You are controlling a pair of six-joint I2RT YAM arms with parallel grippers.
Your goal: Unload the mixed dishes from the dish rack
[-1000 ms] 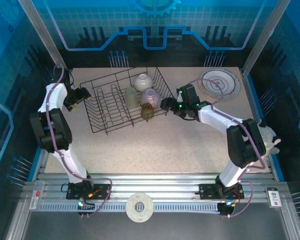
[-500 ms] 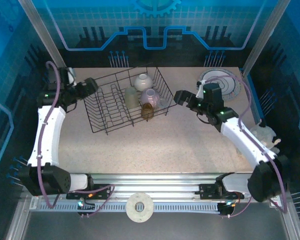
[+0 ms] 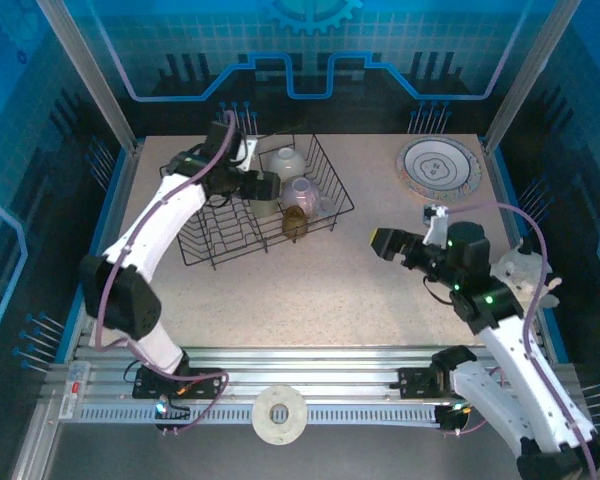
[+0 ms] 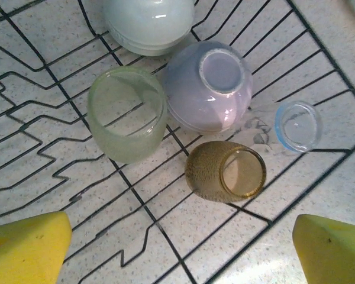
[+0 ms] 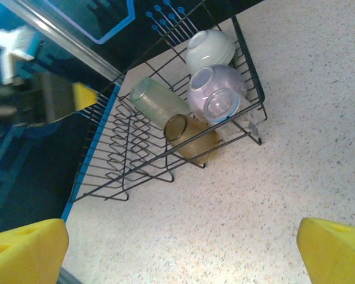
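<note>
Left gripper hangs over the black wire dish rack, fingers spread, nothing in them. Inside (all bunched at the rack's right end): yellowish cup on its side, cream bowl, upturned lilac bowl, tipped brown cup. Right gripper gapes empty over the table, purple-rimmed plate lying far right

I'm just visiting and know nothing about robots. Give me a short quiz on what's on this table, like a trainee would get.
1. True or false: the patterned plate stands inside the dish rack.
2. The left fingers and the right fingers are both: A open, B shut.
3. Fill in: the brown cup lies on its ____.
Key: 1 false; 2 A; 3 side.
</note>
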